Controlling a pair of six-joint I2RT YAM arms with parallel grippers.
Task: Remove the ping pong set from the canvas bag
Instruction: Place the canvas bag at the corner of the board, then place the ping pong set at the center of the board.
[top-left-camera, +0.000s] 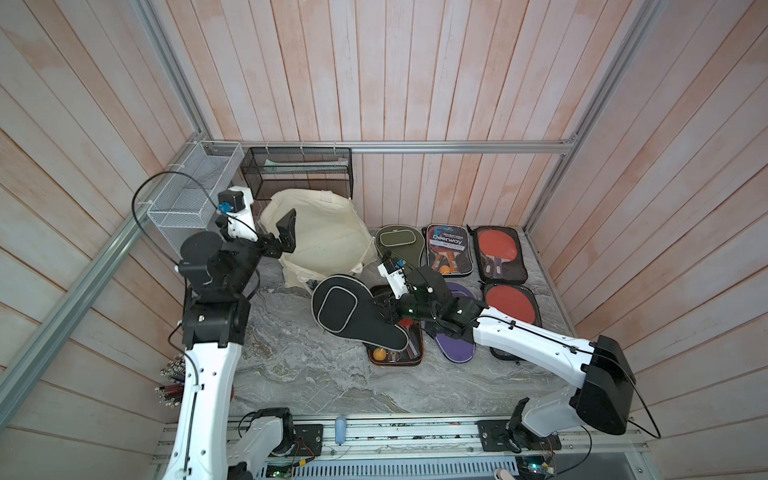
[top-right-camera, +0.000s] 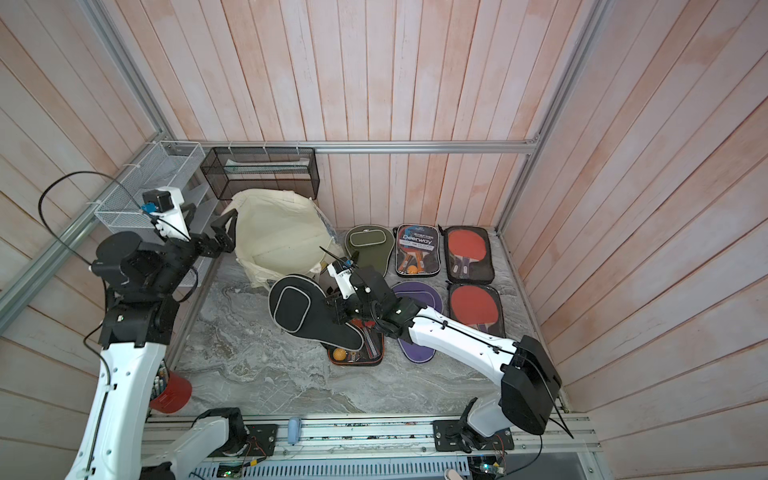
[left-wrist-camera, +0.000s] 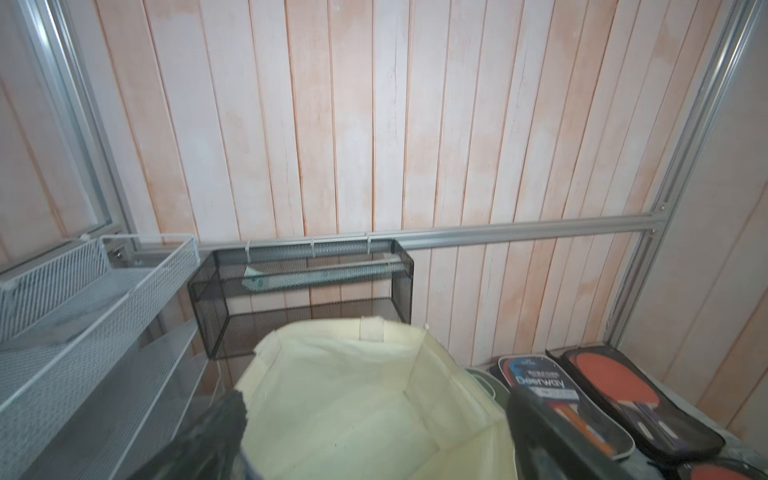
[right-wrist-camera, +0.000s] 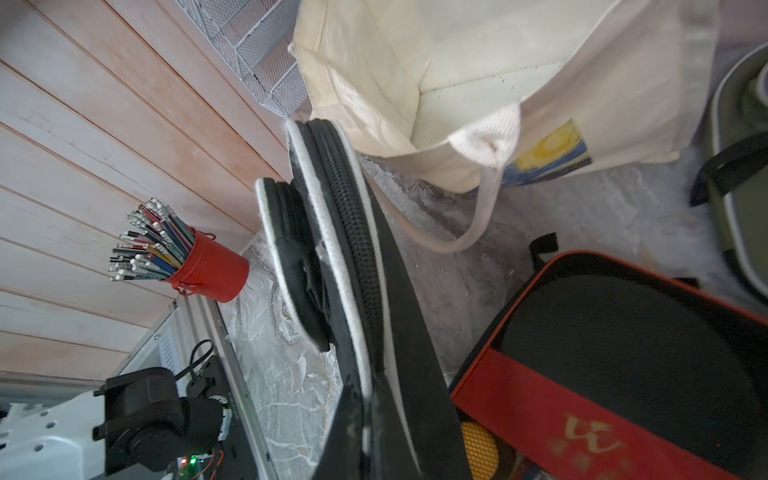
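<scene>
Grey marbled worktop (top-left-camera: 316, 374) inside pink plank walls carries most items. All positions below are given from the canvas bag (top-left-camera: 328, 232), which stands open at the far left corner.

1. Near side of the bag: the right end effector (top-left-camera: 388, 309) is clamped on the black case (top-left-camera: 345, 311), at the case's edge beside the neck. The round head lies just outside the bag's mouth. The handle end overhangs the orange-trimmed case (top-left-camera: 395, 357). Whether the head touches the rim cannot be told. The set is judged out of the bag but not yet set down.

2. At the bag's left rim: the left end effector (top-left-camera: 289, 232) stands with jaws fully apart, holding nothing. The left wrist view shows a bare cream interior.

3. Right of the bag, near to far: purple case (top-left-camera: 457, 349), near red-bat case (top-left-camera: 513, 305), olive case (top-left-camera: 399, 245), Deerway set (top-left-camera: 449, 249), far red-bat case (top-left-camera: 498, 253).

4. Behind the bag: black mesh basket (top-left-camera: 299, 170).

Recommended procedure (judgement):
- Keep the clamp firm. The grip is off-centre, so the case is likely to pivot; travel slowly.
- Raise the case before moving sideways, so that it clears the orange-trimmed case and the bag's loose handle (right-wrist-camera: 478, 208).
- Lower it flat onto bare worktop nearer than the bag, then release.
- Keep the left arm at the rim, clear of the carry path.
</scene>
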